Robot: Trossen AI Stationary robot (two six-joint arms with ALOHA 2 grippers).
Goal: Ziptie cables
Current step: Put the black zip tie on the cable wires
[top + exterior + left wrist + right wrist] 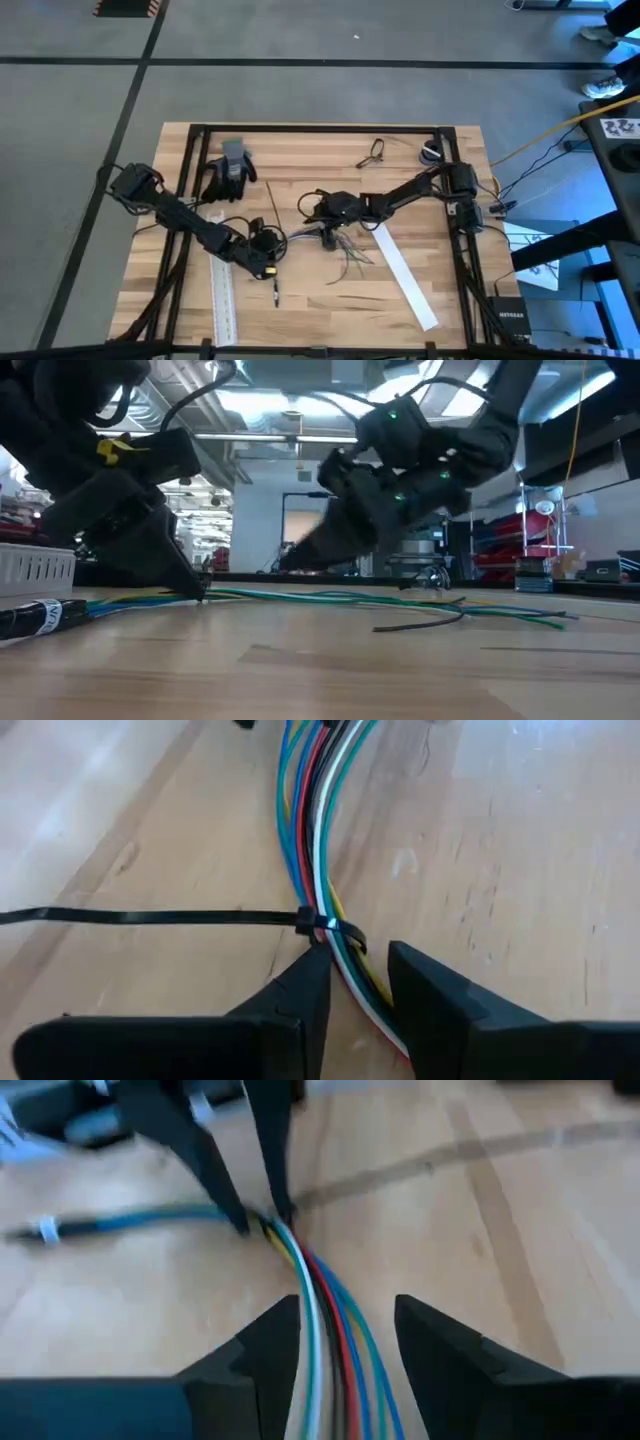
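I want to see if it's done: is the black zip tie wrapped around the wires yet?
Yes. The zip tie loops around the cables, its long tail sticking out sideways.

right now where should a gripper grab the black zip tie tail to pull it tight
Grip the zip tie tail on its free straight run, a little out from the head, coming down from above with fingers across its width. It lies flat on the table, sticking sideways away from the cables, so that stretch is clear. The left gripper straddles the bundle right at the head, crowding that end.
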